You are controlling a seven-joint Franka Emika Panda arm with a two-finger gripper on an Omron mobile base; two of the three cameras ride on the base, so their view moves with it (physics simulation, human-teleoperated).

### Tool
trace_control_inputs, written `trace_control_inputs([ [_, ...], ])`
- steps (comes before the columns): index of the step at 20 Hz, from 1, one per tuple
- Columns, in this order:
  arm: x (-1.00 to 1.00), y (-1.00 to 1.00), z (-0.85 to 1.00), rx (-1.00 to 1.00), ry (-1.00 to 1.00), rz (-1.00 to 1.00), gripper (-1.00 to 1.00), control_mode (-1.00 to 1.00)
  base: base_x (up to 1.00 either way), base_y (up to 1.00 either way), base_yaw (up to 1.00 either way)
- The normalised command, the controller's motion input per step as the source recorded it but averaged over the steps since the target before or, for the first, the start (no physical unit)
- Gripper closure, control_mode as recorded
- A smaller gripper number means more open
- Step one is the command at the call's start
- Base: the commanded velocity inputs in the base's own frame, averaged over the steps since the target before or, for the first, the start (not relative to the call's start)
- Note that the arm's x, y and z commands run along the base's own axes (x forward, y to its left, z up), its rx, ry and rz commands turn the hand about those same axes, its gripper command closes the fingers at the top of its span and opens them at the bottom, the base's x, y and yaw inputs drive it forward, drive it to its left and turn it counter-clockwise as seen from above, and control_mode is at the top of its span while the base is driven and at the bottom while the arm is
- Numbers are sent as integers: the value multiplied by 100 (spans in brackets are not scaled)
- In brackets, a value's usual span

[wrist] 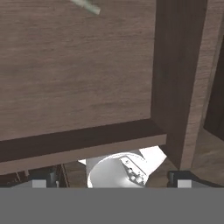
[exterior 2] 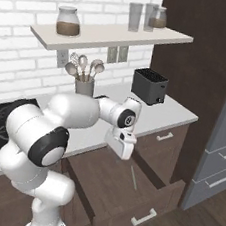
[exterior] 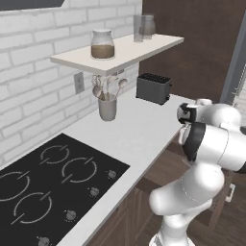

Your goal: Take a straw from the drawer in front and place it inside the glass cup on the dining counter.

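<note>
The dark brown drawer [exterior 2: 107, 182] stands pulled out below the white worktop, its silver bar handle [exterior 2: 144, 217] on the front. The straw [exterior 2: 133, 177], thin and pale, lies on the drawer floor towards the right side. My gripper [exterior 2: 121, 150] hangs over the drawer's back part, pointing down, a little left of and above the straw. In the hand view the drawer floor [wrist: 74, 65] spreads out, and one end of the straw [wrist: 87, 5] shows at the top edge. The gripper [wrist: 111, 181] is open, with nothing between its fingertips [wrist: 39, 182]. The glass cup and the dining counter are out of view.
A black toaster [exterior 2: 150, 85] and a grey utensil holder [exterior 2: 84, 85] stand on the white worktop [exterior: 137, 129], with a black hob [exterior: 53, 180] to the left. A shelf [exterior 2: 110, 34] above carries jars and tall glasses. A second drawer [exterior 2: 165, 137] sits shut at the right.
</note>
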Motion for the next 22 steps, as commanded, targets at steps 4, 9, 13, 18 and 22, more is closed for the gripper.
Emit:
trace_control_inputs([
  [4, 35, 1, -5, 0, 0, -12, -100, -100, 0, 0, 0],
  [9, 10, 0, -18, -4, 0, -8, -100, -100, 0, 0, 0],
  [13, -1, 0, -20, -15, -2, 0, -100, -100, 0, 0, 0],
  [18, 0, 0, -20, -15, -6, 10, -100, -100, 0, 0, 0],
  [22, 3, 0, -12, -4, -4, 25, -100, -100, 0, 0, 0],
])
